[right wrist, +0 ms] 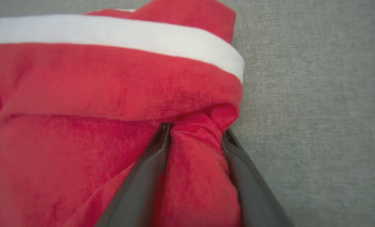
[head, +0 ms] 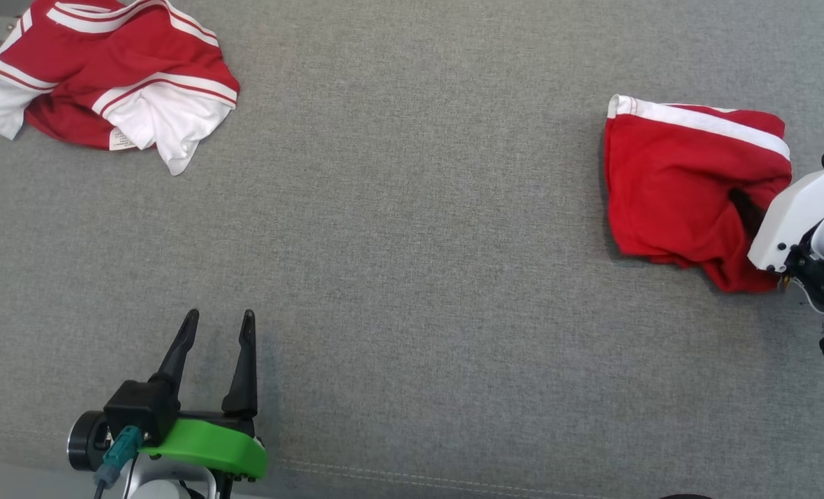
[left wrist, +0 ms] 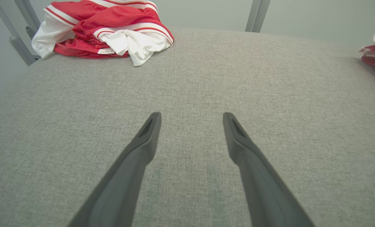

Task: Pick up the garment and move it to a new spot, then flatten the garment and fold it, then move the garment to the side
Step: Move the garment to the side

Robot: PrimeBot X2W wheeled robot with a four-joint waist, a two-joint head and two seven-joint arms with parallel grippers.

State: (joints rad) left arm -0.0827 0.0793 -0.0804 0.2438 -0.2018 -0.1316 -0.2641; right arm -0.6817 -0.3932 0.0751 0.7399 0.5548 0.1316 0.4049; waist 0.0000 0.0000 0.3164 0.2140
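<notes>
The right gripper [right wrist: 195,132] is straddling a bunched ridge of the red garment [head: 682,187], fingers either side, though whether they are clamping it yet I cannot tell. The garment is lying folded into a rough square at the right of the grey surface [head: 412,277]. It is looking soft, light and limp, likely to sag, so a thick fold is suiting the pinch. The left gripper [head: 217,319] is hovering spread and empty.

Garment [head: 682,187] right on cushion [head: 412,277]; second garment [head: 107,76] far-left.

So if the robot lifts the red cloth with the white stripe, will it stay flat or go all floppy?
Probably floppy: the red cloth already bunches into a soft fold between the right gripper fingers. It will likely droop and unfold. It looks thin, so probably light, and the gray surface might drag it slightly.
</notes>
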